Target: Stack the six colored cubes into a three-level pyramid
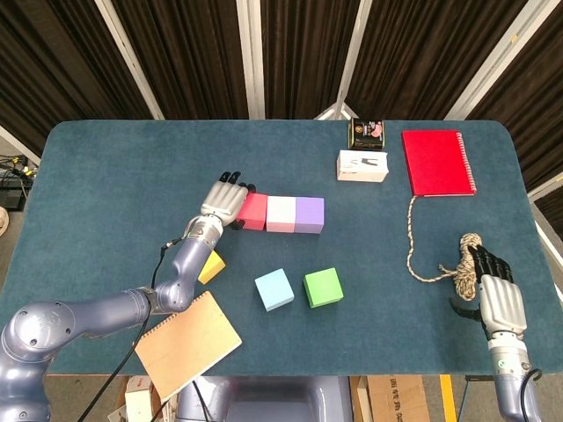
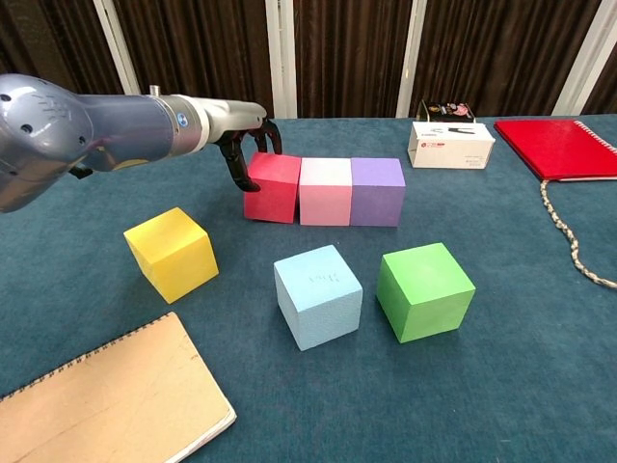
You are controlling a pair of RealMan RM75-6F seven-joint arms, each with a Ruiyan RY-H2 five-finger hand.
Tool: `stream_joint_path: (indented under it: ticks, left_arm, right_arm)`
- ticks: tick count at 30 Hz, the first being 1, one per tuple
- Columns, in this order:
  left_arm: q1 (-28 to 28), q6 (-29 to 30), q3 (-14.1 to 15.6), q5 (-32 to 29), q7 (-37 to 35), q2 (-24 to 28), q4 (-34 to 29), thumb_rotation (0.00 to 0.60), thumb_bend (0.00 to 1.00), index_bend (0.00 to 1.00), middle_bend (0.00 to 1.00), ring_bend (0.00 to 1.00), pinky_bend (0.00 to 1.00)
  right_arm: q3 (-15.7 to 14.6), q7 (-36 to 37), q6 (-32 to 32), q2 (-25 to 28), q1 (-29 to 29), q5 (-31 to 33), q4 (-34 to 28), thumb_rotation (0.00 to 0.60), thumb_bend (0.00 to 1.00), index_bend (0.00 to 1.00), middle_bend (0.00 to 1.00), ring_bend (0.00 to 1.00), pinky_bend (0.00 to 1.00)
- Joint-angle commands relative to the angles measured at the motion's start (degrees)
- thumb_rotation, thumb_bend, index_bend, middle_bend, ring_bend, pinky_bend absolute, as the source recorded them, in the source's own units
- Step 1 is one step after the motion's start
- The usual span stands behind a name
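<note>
Showing right hand [image 1: 497,299] in head view only.

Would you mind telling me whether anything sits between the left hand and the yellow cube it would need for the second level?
Nothing visible does. The left hand is at the red cube, and only bare table lies between it and the yellow cube.
</note>
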Motion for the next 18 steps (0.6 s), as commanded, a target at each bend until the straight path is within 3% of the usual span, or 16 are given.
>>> stream_joint_path:
  ticks: [1,13,18]
  left_arm:
    - [0.1,0.0,0.0,0.2,-0.1,0.0,0.0,0.600,0.35,0.22,0.24,0.00,0.04]
    - [0.3,-0.3,0.2,0.6,-0.5,-0.2,0.2,0.600,0.31,0.21,0.23,0.00,0.04]
    - [0.2,-0.7,0.4,0.1,0.0,0.1,0.0,0.600,0.30,0.16,0.18,0.00,0.02]
  right_arm:
    - [0.0,0.0,0.1,0.0,0.0,0.1,-0.1,0.600,0.27,0.00,0.00,0.00,0.00]
    - [0.0,-0.1,-0.1,0.1,0.0,0.4,-0.2,0.600,0.27,0.00,0.00,0.00,0.00]
    - [0.0,-0.2,-0.2,0.1,0.1,0.6,-0.2,0.600,0.27,0.00,0.00,0.00,0.00]
